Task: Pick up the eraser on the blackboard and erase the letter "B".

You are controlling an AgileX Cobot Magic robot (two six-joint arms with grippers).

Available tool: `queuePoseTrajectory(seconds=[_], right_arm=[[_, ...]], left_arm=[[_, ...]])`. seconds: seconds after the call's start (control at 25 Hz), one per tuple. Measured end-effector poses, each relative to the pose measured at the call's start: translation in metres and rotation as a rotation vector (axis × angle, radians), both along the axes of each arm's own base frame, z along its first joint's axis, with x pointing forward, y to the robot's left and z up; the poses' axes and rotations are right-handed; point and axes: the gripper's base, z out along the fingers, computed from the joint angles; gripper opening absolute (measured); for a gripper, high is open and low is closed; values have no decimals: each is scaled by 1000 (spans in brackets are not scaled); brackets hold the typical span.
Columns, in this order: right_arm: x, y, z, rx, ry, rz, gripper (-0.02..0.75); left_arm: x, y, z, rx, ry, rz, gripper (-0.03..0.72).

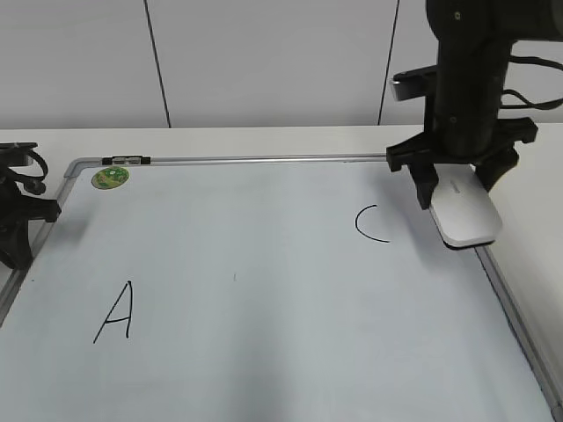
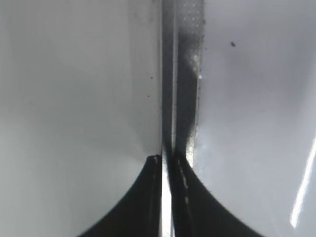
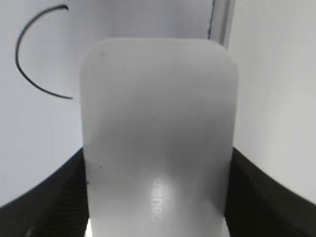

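The blackboard point(image 1: 264, 352) is a white board with a silver frame, lying flat. A black "A" point(image 1: 114, 312) is at its left and a black "C" point(image 1: 369, 222) at its right. No letter "B" shows; between them I see only a tiny mark point(image 1: 234, 277). My right gripper point(image 1: 457, 189) is shut on the white eraser point(image 1: 466, 215), held tilted at the board's right edge beside the "C". In the right wrist view the eraser point(image 3: 158, 138) fills the space between the jaws point(image 3: 155, 160), with the "C" point(image 3: 34, 59) at upper left. My left gripper point(image 1: 13, 237) is shut at the board's left edge.
A round green sticker point(image 1: 111, 177) sits in the board's far left corner. The left wrist view shows the shut jaws point(image 2: 165, 160) over the board's metal frame point(image 2: 185, 74). White tabletop point(image 1: 528, 229) lies to the right of the board; a wall stands behind.
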Motion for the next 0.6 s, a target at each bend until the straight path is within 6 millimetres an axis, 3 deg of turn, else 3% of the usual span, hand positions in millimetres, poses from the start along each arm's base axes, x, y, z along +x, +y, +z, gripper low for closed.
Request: queuePoseTrajectory(seconds=[0.28, 0.6], right_arm=[[-32, -33, -29, 93, 172, -72, 513], [-29, -49, -38, 188, 178, -80, 513]], left_arm=[[0, 0, 0, -1, 0, 1, 17], [0, 0, 0, -2, 2, 1, 17]])
